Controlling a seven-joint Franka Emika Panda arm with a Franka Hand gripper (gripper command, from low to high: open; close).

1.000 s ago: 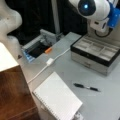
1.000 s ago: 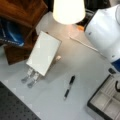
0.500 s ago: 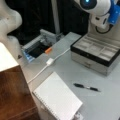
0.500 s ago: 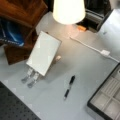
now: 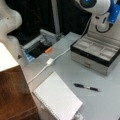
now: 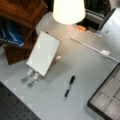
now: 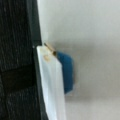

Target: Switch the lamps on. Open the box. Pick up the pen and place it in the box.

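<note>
Since a second ago the arm (image 5: 96, 7) has shifted a little at about the same height, and we barely see the pincer at one front view's top right corner, so we cannot tell its state. The lamp (image 6: 68, 10) glows bright cream-white. The box (image 5: 96, 53) stands open, its grey divided tray apparently bare. The pen (image 5: 86, 87) lies flat on the desk (image 5: 62, 65) below the box, well apart, its long axis running left to right.

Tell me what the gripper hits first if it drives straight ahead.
Can't say firmly: the gripper itself is barely in view, at one front view's corner. The wrist view faces a white strip with a blue piece against a pale surface, depth unclear.
</note>
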